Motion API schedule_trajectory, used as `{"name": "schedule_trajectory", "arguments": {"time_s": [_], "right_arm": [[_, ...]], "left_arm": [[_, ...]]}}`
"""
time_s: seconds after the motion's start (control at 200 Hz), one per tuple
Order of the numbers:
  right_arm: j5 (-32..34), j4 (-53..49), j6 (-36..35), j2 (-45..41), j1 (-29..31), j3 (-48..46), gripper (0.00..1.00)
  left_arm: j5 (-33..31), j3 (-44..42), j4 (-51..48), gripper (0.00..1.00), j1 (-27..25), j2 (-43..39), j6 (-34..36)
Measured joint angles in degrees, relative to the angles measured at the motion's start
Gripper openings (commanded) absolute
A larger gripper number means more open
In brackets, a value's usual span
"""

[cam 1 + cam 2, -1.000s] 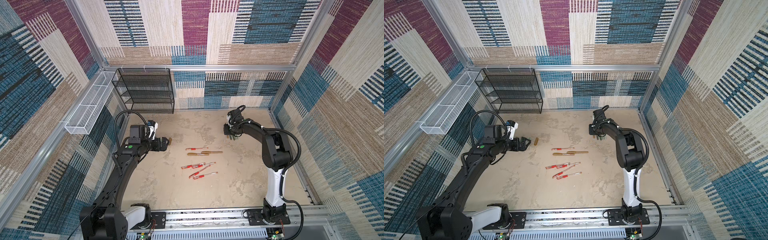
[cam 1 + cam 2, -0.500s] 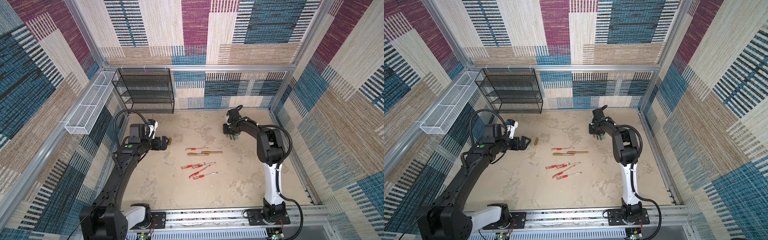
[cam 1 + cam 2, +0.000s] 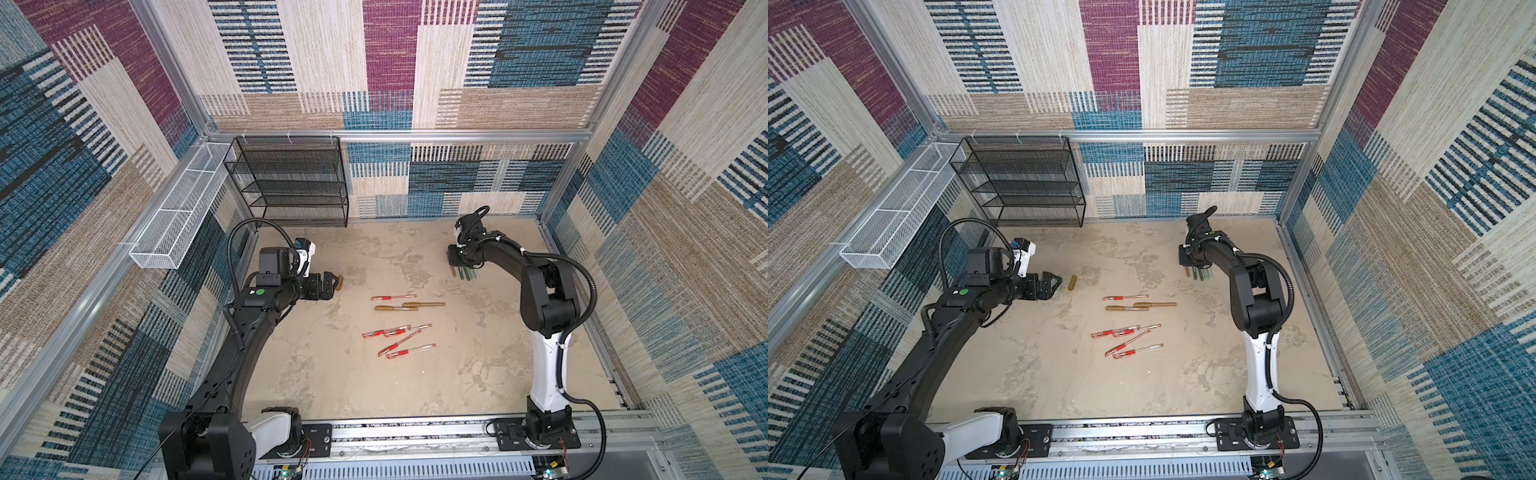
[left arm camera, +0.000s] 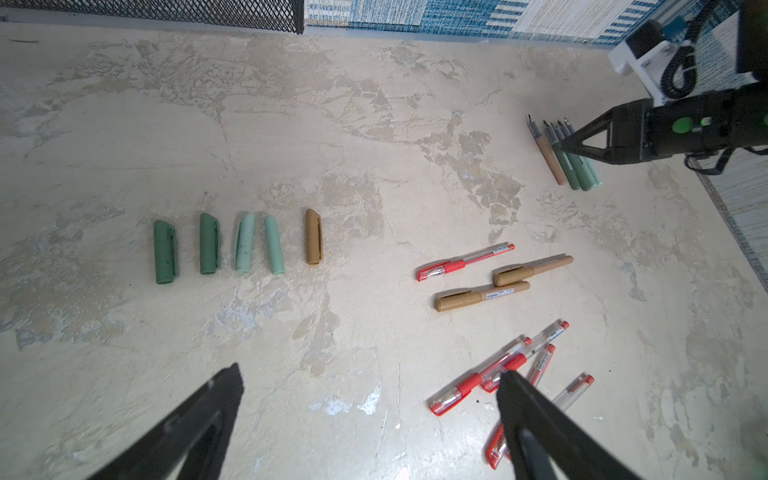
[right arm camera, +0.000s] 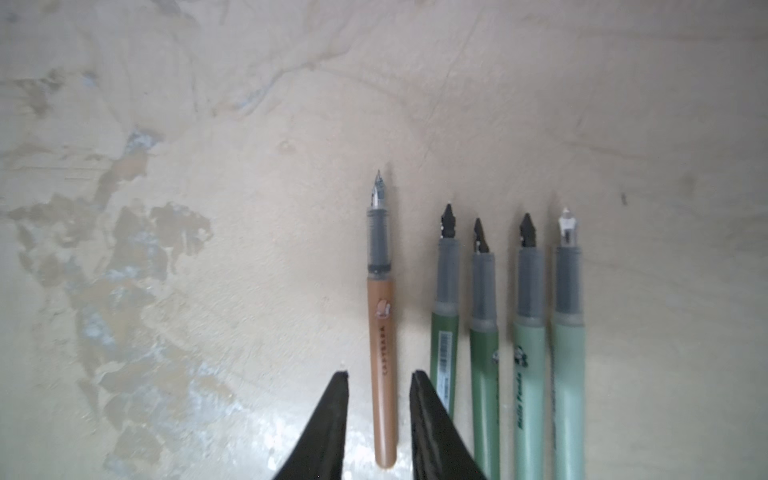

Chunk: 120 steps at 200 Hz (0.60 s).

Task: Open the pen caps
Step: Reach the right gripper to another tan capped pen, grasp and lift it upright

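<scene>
Right tool (image 5: 379,374) sits narrowly parted astride the brown pen (image 5: 382,332) (gaps either side); left tool (image 4: 370,370) gapes wide near the caps (image 4: 244,243).

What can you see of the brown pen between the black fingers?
The brown pen lies flat on the mottled beige table, uncapped: a silver nib, a grey grip section, then a matte tan barrel with a small picture and lettering along it; it looks plastic. The fingers of the right gripper stand either side of the barrel, a gap showing on each side. Four green pens lie parallel beside it, apart from it.
</scene>
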Motion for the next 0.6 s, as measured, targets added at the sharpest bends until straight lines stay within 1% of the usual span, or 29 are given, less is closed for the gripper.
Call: {"name": "schedule_trajectory", "arguments": {"time_s": [0.12,0.205,0.28,0.366,0.406,0.601], "right_arm": [[-2.12,0.31,-0.52,-5.73,0.46,-4.68,0.43],[-5.03,0.31,-2.73,-9.14,0.90,-7.87,0.48],[-7.39,-0.48,-6.10,-11.80,1.66,-10.21,0.51],[-8.13,-1.44,-10.29,-14.64,3.15,-12.79,0.54],[-8.37,-1.84,-12.48,-15.78,4.07,-13.94,0.57],[-9.97,-3.32,-22.62,-18.93,8.66,-19.52,0.57]], "left_arm": [[0.00,0.22,0.00,0.99,0.13,0.09,0.00],[-0.02,0.39,-0.02,0.99,0.15,0.42,0.00],[0.00,0.48,-0.02,0.99,0.22,0.61,-0.02],[0.02,0.57,0.00,0.99,0.20,0.79,-0.04],[0.02,0.57,0.00,0.99,0.20,0.83,-0.04],[0.02,0.92,-0.04,0.99,0.20,1.14,-0.22]]}}
